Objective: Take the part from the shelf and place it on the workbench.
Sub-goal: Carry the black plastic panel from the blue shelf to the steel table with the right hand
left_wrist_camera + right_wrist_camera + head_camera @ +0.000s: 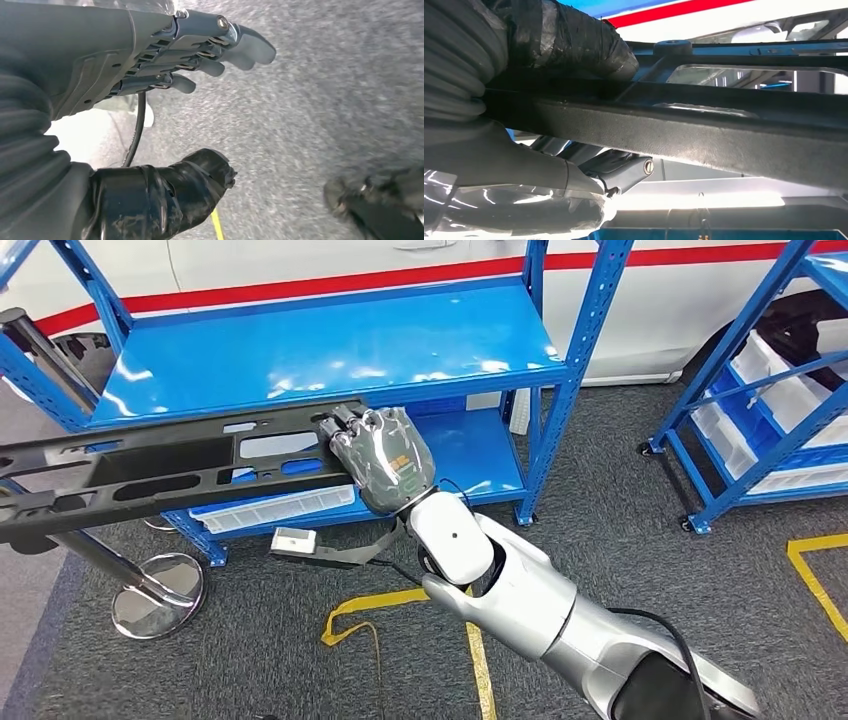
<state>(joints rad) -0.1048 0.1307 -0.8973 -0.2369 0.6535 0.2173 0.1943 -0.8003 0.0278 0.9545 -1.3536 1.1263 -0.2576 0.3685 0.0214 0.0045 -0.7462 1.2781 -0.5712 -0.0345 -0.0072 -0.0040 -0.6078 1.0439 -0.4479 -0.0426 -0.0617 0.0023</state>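
The part [170,465] is a long flat black frame with cut-outs, held level in front of the blue shelf [330,350] and reaching past the picture's left edge. My right hand [378,455] grips its right end, fingers curled over the top edge. Up close in the right wrist view, the part's black bar [704,130] runs between my taped thumb [569,40] and my fingers [624,172]. My left hand [165,100] hangs above grey carpet, fingers extended and apart from the black taped thumb, holding nothing.
The shelf's top board is bare; a white tray [275,508] lies on its lower level. A chrome stanchion base [157,595] stands at left on the carpet. A second blue rack [760,420] with white bins is at right. Yellow tape [400,605] marks the floor; a white car stands behind.
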